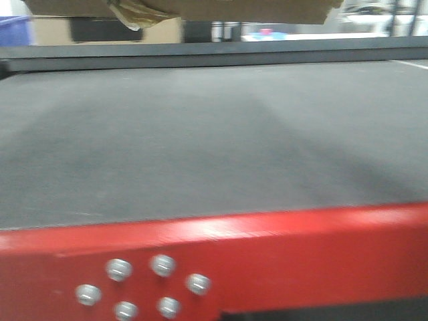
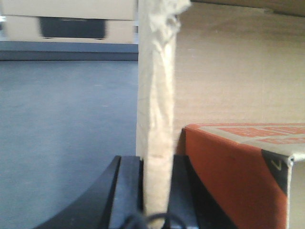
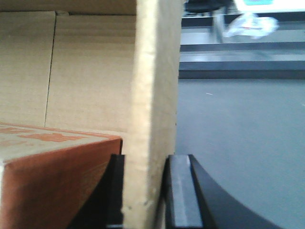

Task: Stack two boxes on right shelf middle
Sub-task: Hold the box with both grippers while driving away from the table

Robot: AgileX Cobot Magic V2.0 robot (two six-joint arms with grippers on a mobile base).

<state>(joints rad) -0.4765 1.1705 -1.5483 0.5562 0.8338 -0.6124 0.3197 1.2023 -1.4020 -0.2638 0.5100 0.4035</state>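
Close up, two black fingers (image 2: 127,191) of the left gripper (image 2: 155,164) pinch one upright wall of a brown cardboard box (image 2: 228,67), one finger on each face, closed tight on the board. The right gripper (image 3: 145,162) does the same on another wall, its two fingers (image 3: 180,191) pressed against the board. So I count four fingers on one box. Inside it lies a single orange printed carton (image 2: 228,171), close beside each pinched wall. From the front, the box's underside shows at the top edge with yellowish tape (image 1: 137,13) peeling off, held clear above the grey tabletop (image 1: 214,134). Nearest me runs one red beam (image 1: 301,254) with six bolts (image 1: 162,265).
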